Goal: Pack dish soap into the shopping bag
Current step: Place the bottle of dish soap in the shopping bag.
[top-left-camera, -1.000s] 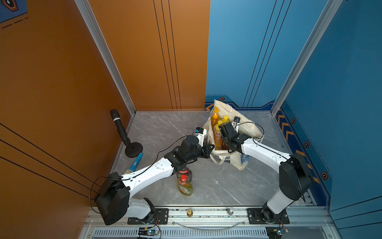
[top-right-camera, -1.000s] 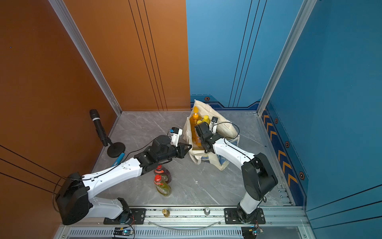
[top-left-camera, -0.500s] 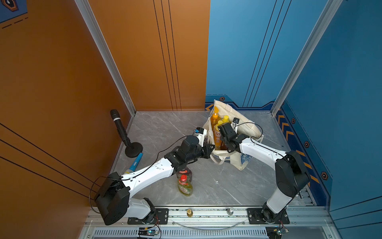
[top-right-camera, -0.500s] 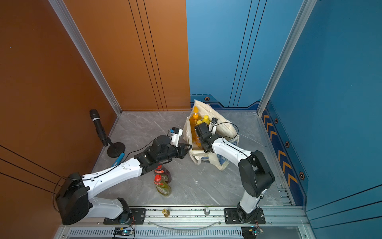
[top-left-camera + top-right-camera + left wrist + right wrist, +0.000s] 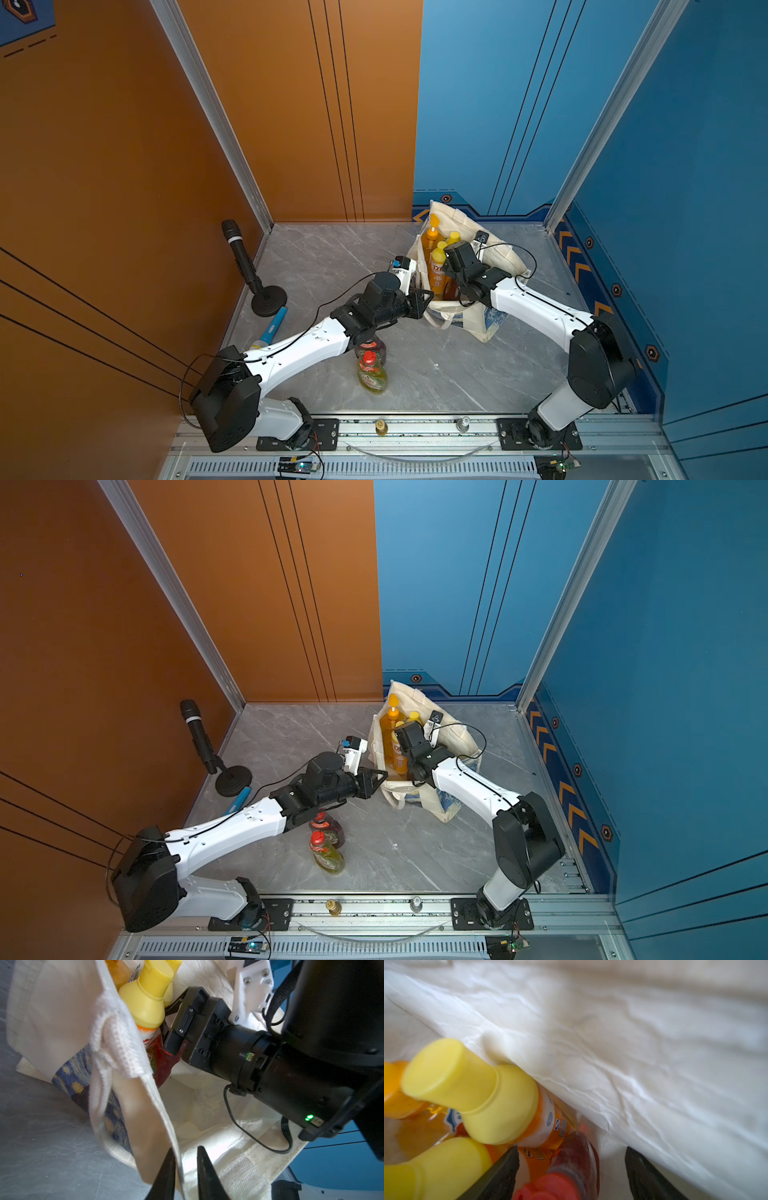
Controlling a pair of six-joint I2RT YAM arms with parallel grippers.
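Bottles not yet packed stand at 6 o'clock on the floor: a dark red bottle, partly under the left arm, and a yellow-green red-capped bottle just beside it. Both are judged rigid, smooth and liquid-heavy; grip the waist below the cap.

The left gripper has its fingers narrowly parted astride the rim of the shopping bag, at 2 o'clock, not pinching it. The fabric looks limp and likely to sag.

The right gripper, inside the bag, is spread wide around a second dark red bottle, released.

Only the right wrist view shows that gap. Only the top views show the unpacked bottles.
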